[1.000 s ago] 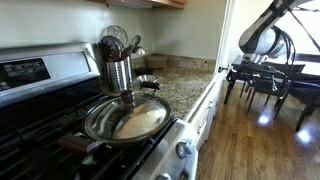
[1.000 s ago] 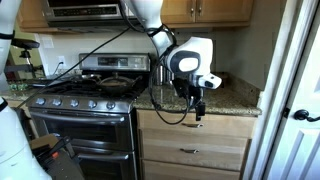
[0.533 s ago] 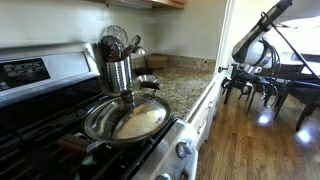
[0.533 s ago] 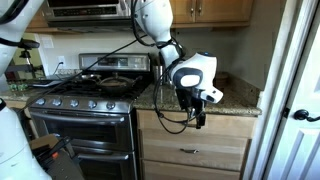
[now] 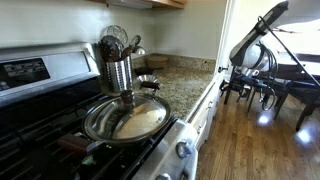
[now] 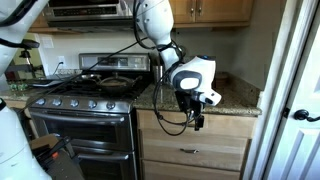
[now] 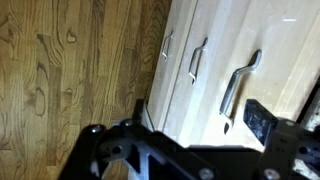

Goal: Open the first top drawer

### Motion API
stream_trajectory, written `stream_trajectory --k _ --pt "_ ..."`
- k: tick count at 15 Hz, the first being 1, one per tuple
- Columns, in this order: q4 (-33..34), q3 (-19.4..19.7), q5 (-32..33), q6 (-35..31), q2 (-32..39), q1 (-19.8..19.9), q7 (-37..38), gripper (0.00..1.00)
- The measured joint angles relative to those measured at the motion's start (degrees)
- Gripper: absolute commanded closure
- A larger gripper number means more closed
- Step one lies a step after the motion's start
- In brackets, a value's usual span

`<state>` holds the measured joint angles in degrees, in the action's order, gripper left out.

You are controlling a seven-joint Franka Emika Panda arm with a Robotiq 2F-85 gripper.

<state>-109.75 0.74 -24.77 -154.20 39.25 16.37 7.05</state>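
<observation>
The first top drawer [image 6: 220,127] is the pale front right under the granite counter, beside the stove, and it is closed. My gripper [image 6: 198,120] hangs just in front of the drawer's middle, fingers pointing down. In the wrist view the gripper [image 7: 202,117] is open and empty. The drawer's metal bar handle [image 7: 240,84] lies between the two dark fingers, nearer the right one, and no finger touches it. In an exterior view the arm [image 5: 250,55] shows far off past the counter's end. The drawer's inside is hidden.
The steel stove [image 6: 85,120] with a pan [image 5: 127,118] stands next to the drawers. A utensil holder [image 5: 118,68] sits on the granite counter [image 5: 185,85]. Two more handled fronts [image 7: 196,60] lie below. A dark table [image 5: 285,75] stands on the wooden floor [image 7: 70,70].
The arm has lowered and swung a little toward the stove, bringing the open gripper down from counter height to the top drawer front.
</observation>
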Motion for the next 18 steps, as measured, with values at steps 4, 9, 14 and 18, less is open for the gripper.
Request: stream_trajectory --k 4,9,14,18 --pt "3.1 -0.8 -0.1 0.0 4.1 0.1 0.0 0.0" --pt "5.8 -1.1 -0.6 0.0 7.4 0.6 0.0 0.0" --pt "7.8 -3.7 -2.4 0.0 9.6 3.4 -0.4 0.0" --pt "9.1 -5.6 -3.9 0.0 10.7 5.5 -1.8 0.0"
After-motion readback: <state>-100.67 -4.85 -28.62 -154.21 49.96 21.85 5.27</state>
